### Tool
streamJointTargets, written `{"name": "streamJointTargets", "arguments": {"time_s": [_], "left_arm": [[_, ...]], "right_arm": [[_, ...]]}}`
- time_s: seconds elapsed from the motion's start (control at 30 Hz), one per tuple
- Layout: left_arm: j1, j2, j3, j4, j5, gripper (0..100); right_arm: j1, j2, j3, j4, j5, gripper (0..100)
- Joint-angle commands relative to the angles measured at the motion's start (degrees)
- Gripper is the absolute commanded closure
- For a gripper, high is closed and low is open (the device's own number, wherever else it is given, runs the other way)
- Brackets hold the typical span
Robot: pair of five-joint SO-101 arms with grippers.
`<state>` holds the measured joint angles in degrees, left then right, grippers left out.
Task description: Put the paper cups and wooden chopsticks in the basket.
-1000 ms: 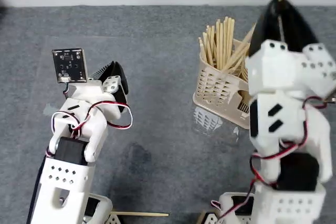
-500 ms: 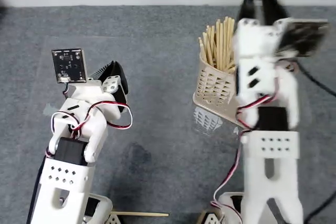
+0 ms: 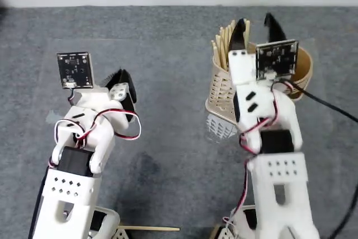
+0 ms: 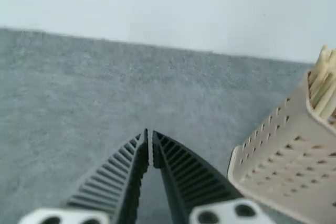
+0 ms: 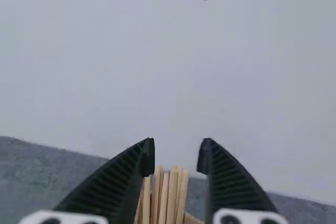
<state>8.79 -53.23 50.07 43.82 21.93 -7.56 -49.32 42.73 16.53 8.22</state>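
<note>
A beige slotted basket (image 3: 221, 94) stands right of centre, with several wooden chopsticks (image 3: 228, 42) upright in it. A brown paper cup (image 3: 305, 66) shows at the basket's right side, partly hidden by the right arm. My right gripper (image 3: 256, 27) is open above the basket's far side; its wrist view shows it (image 5: 176, 149) with chopstick tops (image 5: 164, 192) below the gap. My left gripper (image 3: 119, 79) is shut and holds nothing, well above the mat left of the basket (image 4: 286, 169). One loose chopstick (image 3: 148, 228) lies at the front edge.
A grey mat (image 3: 168, 138) covers the table, and a pale wall runs along its far edge. Both arm bases stand at the front. Open mat lies between the left gripper (image 4: 149, 136) and the basket.
The right arm has swung down and left from high over the basket's right side to over its far side. Its fingers now stand apart, and the thin stick at its tip is gone. The left arm is still.
</note>
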Motion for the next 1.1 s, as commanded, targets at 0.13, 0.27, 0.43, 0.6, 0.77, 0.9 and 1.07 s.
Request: {"name": "streamJointTargets", "arguments": {"time_s": [0.13, 0.27, 0.43, 0.6, 0.77, 0.9, 1.07], "left_arm": [[-0.4, -1.2, -8.9, 15.0, 0.1, 98], [-3.5, -1.2, -11.5, 17.7, 0.1, 98], [-12.8, -1.2, -15.0, 17.2, -0.5, 98], [-22.2, -1.2, -17.2, 17.2, -4.0, 98], [-30.7, -1.2, -16.8, 17.2, -6.2, 98], [-36.4, -1.2, -16.4, 17.3, -6.2, 98], [-42.3, -1.2, -14.1, 17.2, -6.2, 98]], "right_arm": [[-6.1, -12.9, -3.0, 34.9, -6.0, 98.6], [-11.5, -12.9, -3.1, 46.3, -8.1, 99.0], [-17.6, -11.6, -3.1, 54.0, -7.8, 99.1], [-25.9, -8.6, -3.0, 60.1, -7.8, 99.0], [-34.2, -1.5, -3.0, 64.9, -7.8, 98.7], [-42.0, 6.4, -3.0, 65.7, -8.3, 98.6], [-52.0, 13.4, -2.9, 65.3, -8.4, 98.6]]}}
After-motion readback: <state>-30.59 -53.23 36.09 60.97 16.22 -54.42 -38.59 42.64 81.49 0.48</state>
